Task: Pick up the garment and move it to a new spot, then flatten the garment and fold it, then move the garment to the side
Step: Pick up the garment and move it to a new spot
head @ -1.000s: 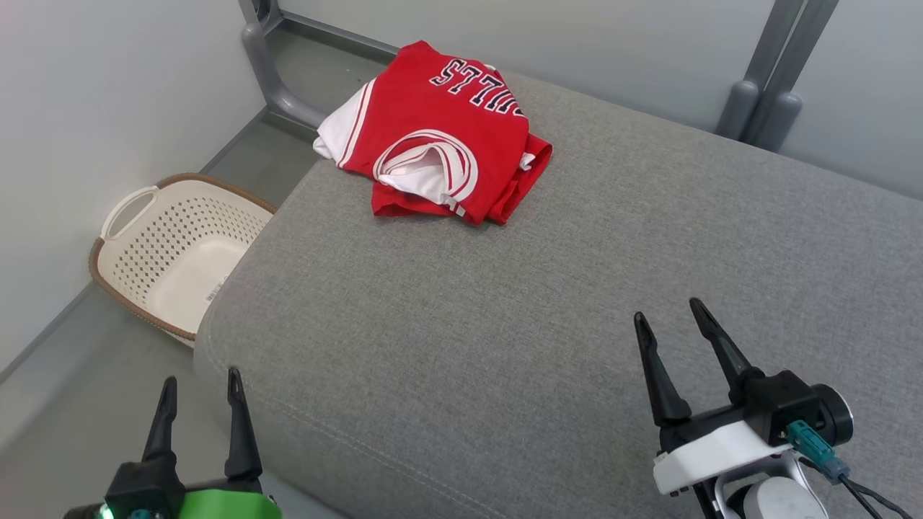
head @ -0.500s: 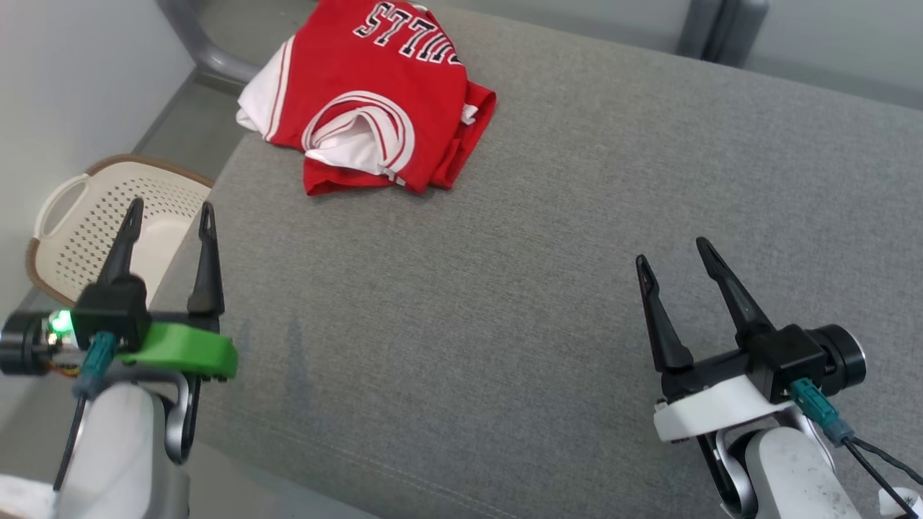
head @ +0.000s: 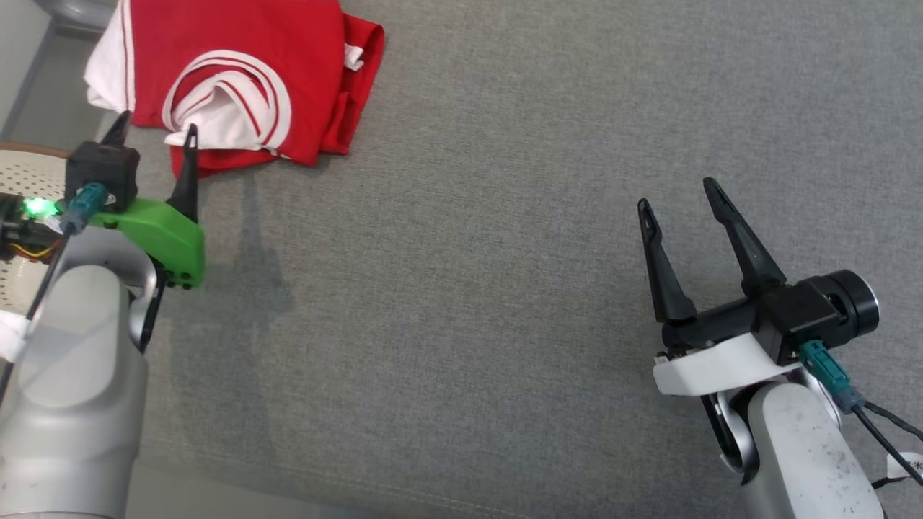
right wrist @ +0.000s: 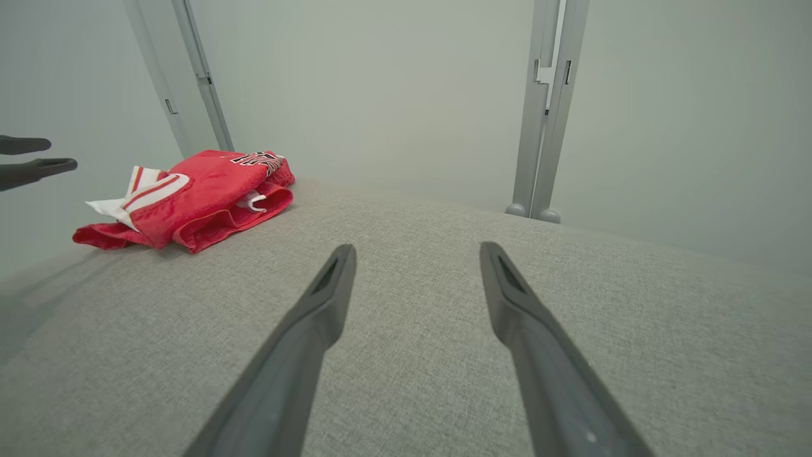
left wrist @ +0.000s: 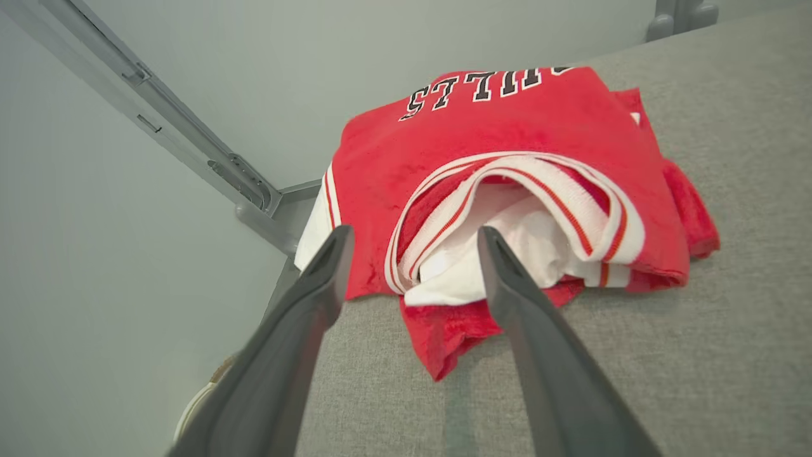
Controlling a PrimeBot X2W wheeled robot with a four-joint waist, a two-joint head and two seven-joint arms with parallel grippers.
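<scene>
Left gripper, fingers spread wide and empty, hovers at the near edge of the folded red garment, which lies at the grey cushion's far left corner. Right gripper, equally wide and empty, hangs above the cushion's right side, well apart.

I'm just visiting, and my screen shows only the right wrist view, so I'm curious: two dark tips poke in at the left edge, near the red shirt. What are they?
Observer: They are the tips of the left hand. The head view shows it reaching to the near edge of the red shirt.
Operator: Is it holding the shirt?
Observer: No. In the left wrist view its fingers stand wide apart in front of the white-trimmed opening and grip nothing.
Operator: Is there anything past the cushion on that side?
Observer: Yes, a perforated cream basket sits beside the left edge of the grey cushion.
</scene>
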